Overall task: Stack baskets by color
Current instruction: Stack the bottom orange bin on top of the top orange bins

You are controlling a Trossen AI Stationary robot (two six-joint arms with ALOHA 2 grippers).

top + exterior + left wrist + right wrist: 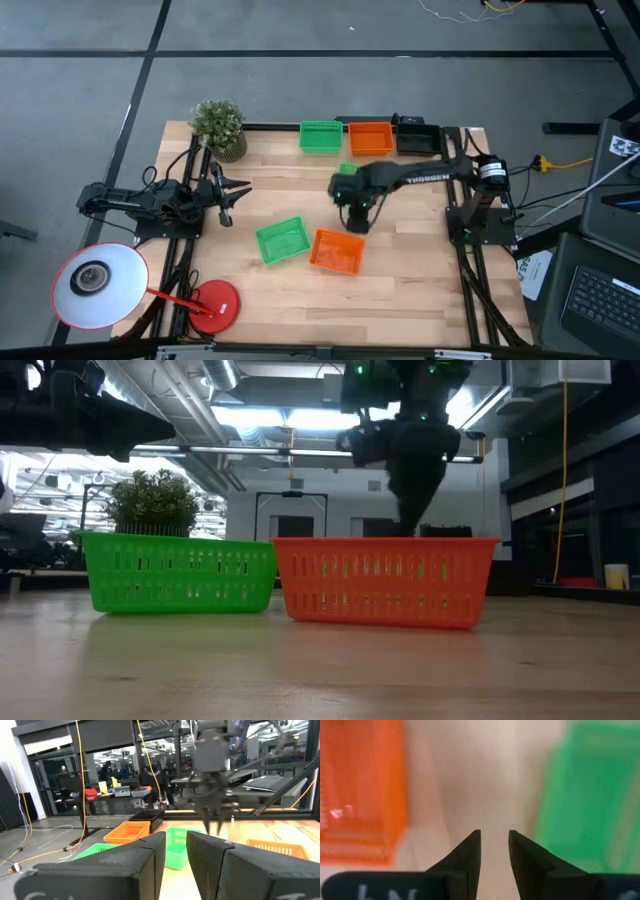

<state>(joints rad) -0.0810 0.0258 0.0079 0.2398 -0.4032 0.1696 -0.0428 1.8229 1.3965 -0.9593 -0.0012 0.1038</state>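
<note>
Green, orange and black baskets stand in a row along the table's far edge. Another green basket peeks out from under my right arm. Nearer the front, a green basket and an orange basket rest side by side on their bottoms. My right gripper points down over bare wood just beyond that orange basket. It is open, with a narrow gap and nothing in it. My left gripper waits open at the table's left.
A potted plant stands at the far left corner. A white lamp head and its red base sit at the near left. There is bare wood along the near edge and on the right side of the table.
</note>
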